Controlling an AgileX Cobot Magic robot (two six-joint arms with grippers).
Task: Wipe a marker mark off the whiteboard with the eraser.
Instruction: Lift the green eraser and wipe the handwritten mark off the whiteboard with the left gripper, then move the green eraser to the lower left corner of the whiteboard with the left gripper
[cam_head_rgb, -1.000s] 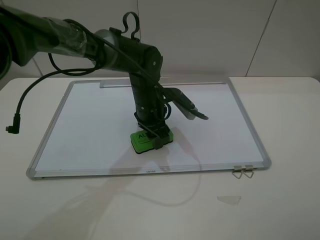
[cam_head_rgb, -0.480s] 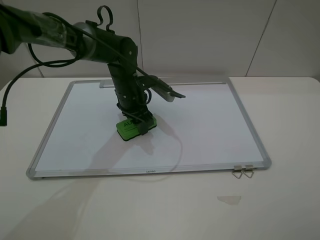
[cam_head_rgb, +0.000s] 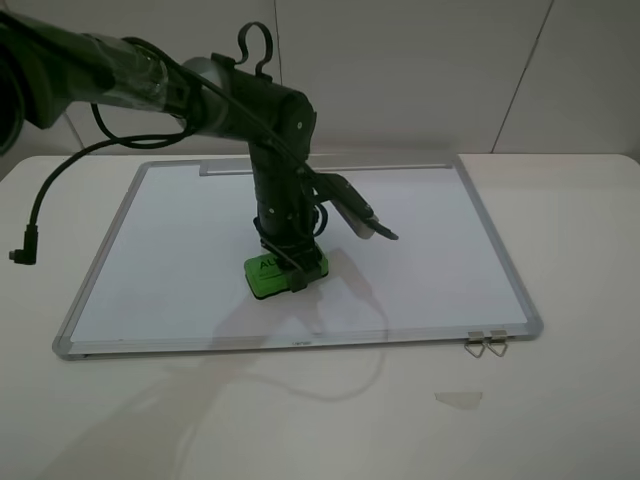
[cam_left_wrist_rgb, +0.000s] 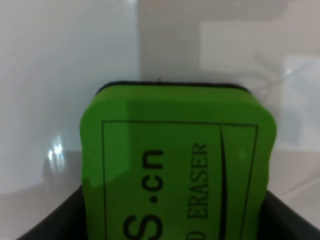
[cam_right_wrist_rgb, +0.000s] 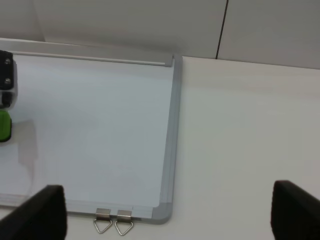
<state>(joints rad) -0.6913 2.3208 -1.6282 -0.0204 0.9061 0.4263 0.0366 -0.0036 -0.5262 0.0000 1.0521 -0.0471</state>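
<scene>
Green eraser (cam_head_rgb: 283, 276) gripped by left pincer (cam_head_rgb: 292, 262), flat on whiteboard (cam_head_rgb: 180, 240) mid-frame: wiping. No mark seen; lift, check; right pincer (cam_right_wrist_rgb: 167, 200) wide.

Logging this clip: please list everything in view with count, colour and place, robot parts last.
Whiteboard: one, white with a silver frame, flat on the table.
Eraser: one, bright green with dark lettering, on the board's middle, base down.
Marker mark: none visible in any view.
Metal clips: two, silver, at the board's near right corner.
Scrap: one, pale and translucent, on the table in front of the clips; what it is, cannot tell.
Table: one, off-white, under everything.
Cable: one, black, hanging loose from the left arm.
Left arm: one, dark, reaching over the board.
Left gripper: one, black, shut on the eraser.
Right gripper: one, dark fingers spread apart, holding nothing.
</scene>
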